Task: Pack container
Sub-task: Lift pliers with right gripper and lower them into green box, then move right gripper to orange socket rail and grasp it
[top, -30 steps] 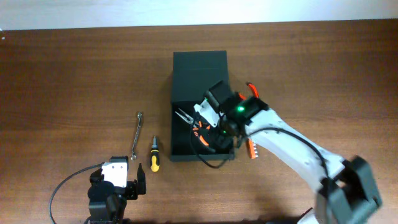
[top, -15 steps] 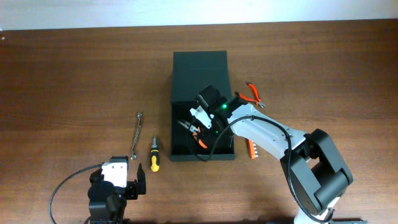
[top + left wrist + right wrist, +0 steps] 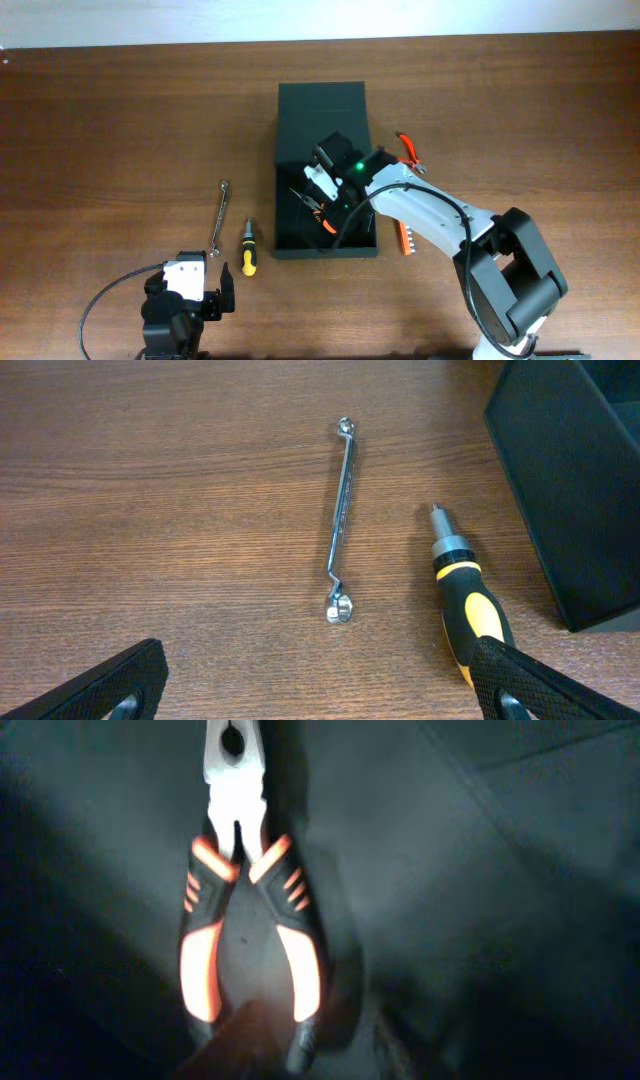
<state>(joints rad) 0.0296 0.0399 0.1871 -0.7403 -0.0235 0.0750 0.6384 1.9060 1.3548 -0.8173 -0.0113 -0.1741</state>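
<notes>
At the bottom left of the overhead frame the left gripper (image 3: 215, 292) is sitting released, its fingers spread to the two lower corners of its own wrist view, exactly where it was a second ago. Just above it the yellow-handled screwdriver (image 3: 247, 252) and the steel wrench (image 3: 218, 214) are lying side by side but apart on the table (image 3: 120, 120), neither having moved.

In the centre of the frame the container (image 3: 325, 251) is standing open, lid folded flat toward the top edge. This is where things are changing. The right gripper (image 3: 320, 192) is reaching down into the box and has been sliding left over the last second, from the right-hand wall toward the middle. The orange-and-black pliers (image 3: 245, 920) are travelling with it, now lying lower and nearer the box's centre. In the right wrist view they are resting flat on the dark floor, nose toward the top of the frame. Only a blurred dark shape is showing at the handle ends, but that claw is opening and letting go.

Right of the box, the red-handled cutters (image 3: 408, 150) are now partly hidden by the right arm, with an orange strip (image 3: 404, 237) lower down. One tool is likely packed, with several still waiting.
</notes>
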